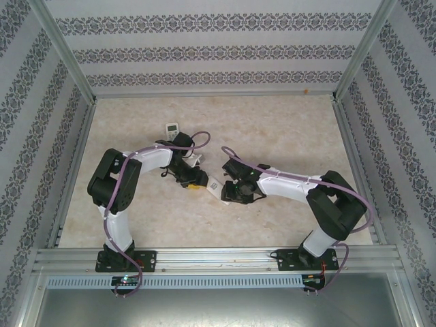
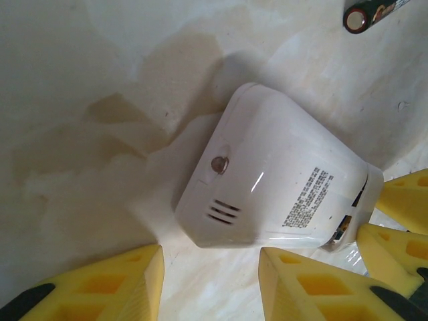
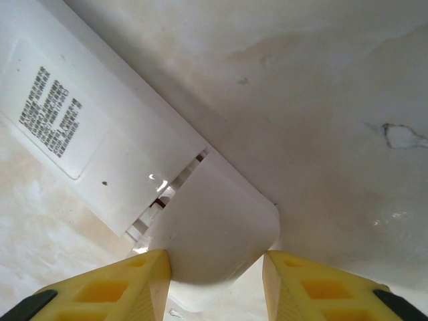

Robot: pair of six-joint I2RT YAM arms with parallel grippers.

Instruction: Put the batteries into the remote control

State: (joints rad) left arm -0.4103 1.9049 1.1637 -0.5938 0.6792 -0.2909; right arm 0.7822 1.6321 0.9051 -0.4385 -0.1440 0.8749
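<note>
The remote control (image 2: 274,160) is laid label-side up on the table (image 2: 80,67), between the two hands. Its end cover (image 3: 214,234) is pinched on both sides by the right hand (image 3: 217,257). The left hand (image 2: 210,249) is held spread just short of the remote's other end, with nothing between its fingers. One battery (image 2: 364,15) is seen lying on the table, apart from the remote.
</note>
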